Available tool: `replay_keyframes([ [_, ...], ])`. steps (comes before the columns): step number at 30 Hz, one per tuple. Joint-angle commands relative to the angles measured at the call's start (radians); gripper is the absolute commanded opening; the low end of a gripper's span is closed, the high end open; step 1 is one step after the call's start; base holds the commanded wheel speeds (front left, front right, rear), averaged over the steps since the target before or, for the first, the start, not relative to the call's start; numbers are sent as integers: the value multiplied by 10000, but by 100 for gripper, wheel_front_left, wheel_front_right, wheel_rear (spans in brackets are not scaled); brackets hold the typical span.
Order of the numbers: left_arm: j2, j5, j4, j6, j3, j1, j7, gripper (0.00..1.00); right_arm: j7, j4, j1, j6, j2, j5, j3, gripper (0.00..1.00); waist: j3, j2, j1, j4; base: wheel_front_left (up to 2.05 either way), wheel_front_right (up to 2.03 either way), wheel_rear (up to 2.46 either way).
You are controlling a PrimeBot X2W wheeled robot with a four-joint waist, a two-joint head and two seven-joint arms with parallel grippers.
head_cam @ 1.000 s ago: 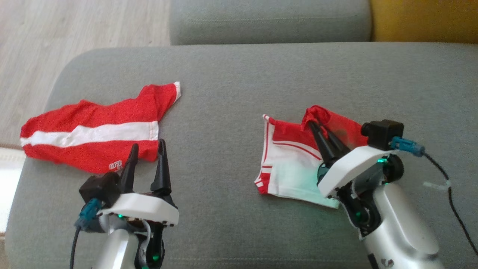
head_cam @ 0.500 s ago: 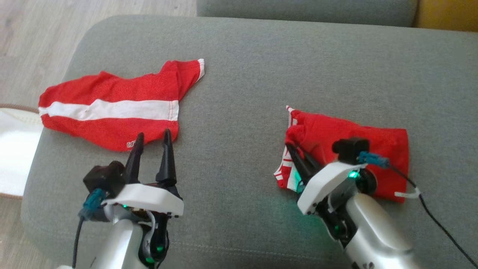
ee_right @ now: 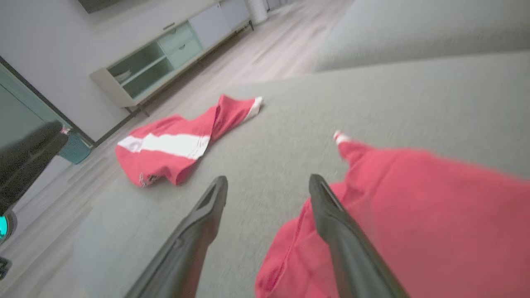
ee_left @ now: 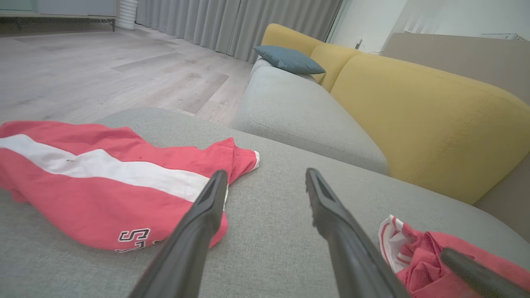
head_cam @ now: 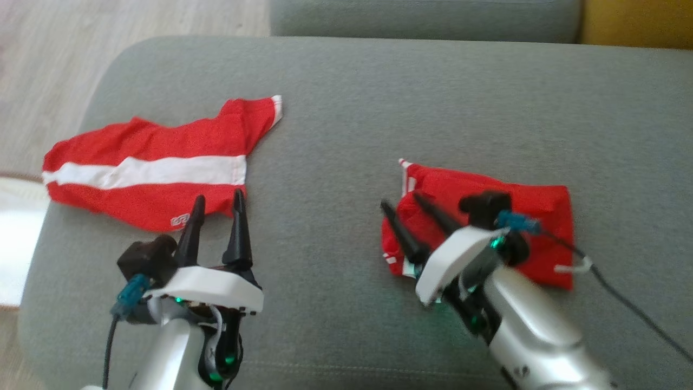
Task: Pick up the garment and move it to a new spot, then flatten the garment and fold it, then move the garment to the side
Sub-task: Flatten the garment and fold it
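A red garment [head_cam: 547, 200] with white-and-red trim lies folded on the right part of the grey cushion [head_cam: 335, 135]. My right gripper [head_cam: 401, 200] is open at the garment's left edge, one finger over the red cloth and the other over bare cushion, holding nothing. In the right wrist view the gripper [ee_right: 269, 180] has the fold [ee_right: 414, 215] beside its right finger. A second red garment with a white band [head_cam: 146, 168] lies spread at the left. My left gripper [head_cam: 218, 196] hovers open just in front of its near edge, empty; the left wrist view shows the gripper [ee_left: 266, 174] and this garment [ee_left: 83, 165].
The cushion's rounded left edge drops to wood floor [head_cam: 48, 65] and a white rug [head_cam: 13, 238]. A second grey seat [ee_left: 298, 116] with a blue pillow [ee_left: 287, 60] and a yellow backrest [ee_left: 422, 111] stands behind. A low cabinet [ee_right: 165, 58] lines the far wall.
My right gripper has laid the lifted red cloth over the white part, let go, opened and drawn back to the left edge. The head camera shifted. The left arm kept still.
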Motion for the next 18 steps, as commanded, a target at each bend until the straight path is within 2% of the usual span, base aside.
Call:
replay_keyframes([
  [1,60,-70,-411,-16,425,-353,-78,100,-283,-404,-541,65,89,-381,-125,100,-177,0,0,-294,0,0,0],
  [6,60,-130,-879,-47,571,-331,-78,100,-868,-687,-753,65,89,-2196,-1332,100,-351,0,0,-894,0,0,0],
  [11,60,-73,-1436,-134,610,-400,-78,100,-1278,-1524,-337,65,89,-4052,-2902,100,-385,0,0,-1430,0,0,0],
  [16,60,76,-1912,-271,548,-446,-78,100,-1530,-2636,525,65,89,-5397,-4147,100,-363,0,0,-1771,0,0,0],
  [18,60,205,-2020,-299,516,-404,-78,100,-1622,-3102,955,65,89,-5586,-4699,100,-360,0,0,-1863,0,0,0],
])
